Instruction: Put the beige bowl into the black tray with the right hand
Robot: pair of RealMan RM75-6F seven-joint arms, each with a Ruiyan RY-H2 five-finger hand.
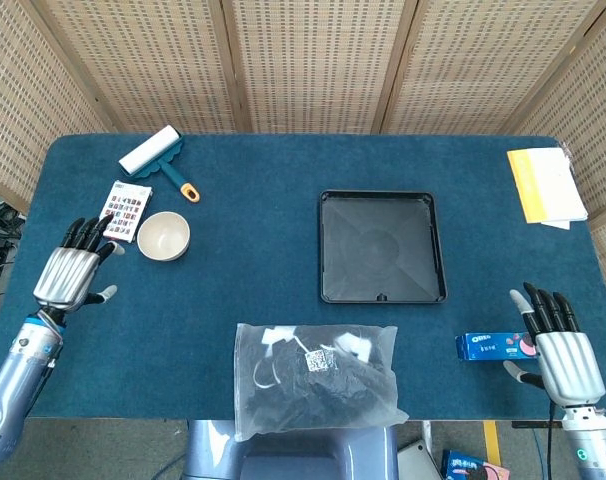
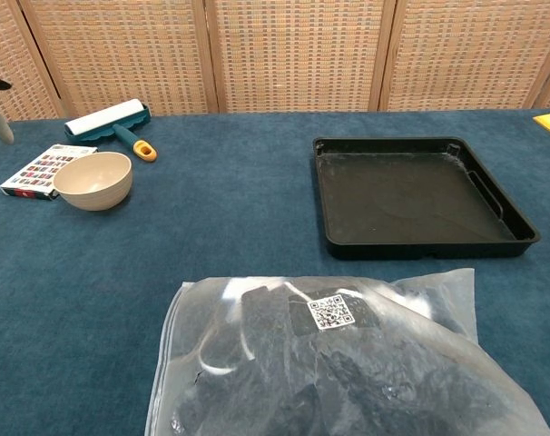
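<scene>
**Two robot hands open, bowl waiting far left**

Both were spread and holding nothing. The right robot hand point(image 1: 563, 357) hovered at the counter's point(image 1: 253, 260) near right corner, just beside a blue snack pack point(image 1: 494, 346), well apart from the job. The left robot hand point(image 1: 71, 273) sat near the bowl point(image 1: 164, 236), fingers apart, not touching it. The bowl stood upright on the counter, its rim against a card pack point(image 1: 122, 210), a lint roller point(image 1: 159, 160) behind. The tray point(image 1: 382, 246) lay flat mid-counter, between bowl and right robot hand. So, by my reading, the right arm faced a long cross-reach over it. A plastic bag point(image 1: 315, 378) sat at the near edge.
</scene>
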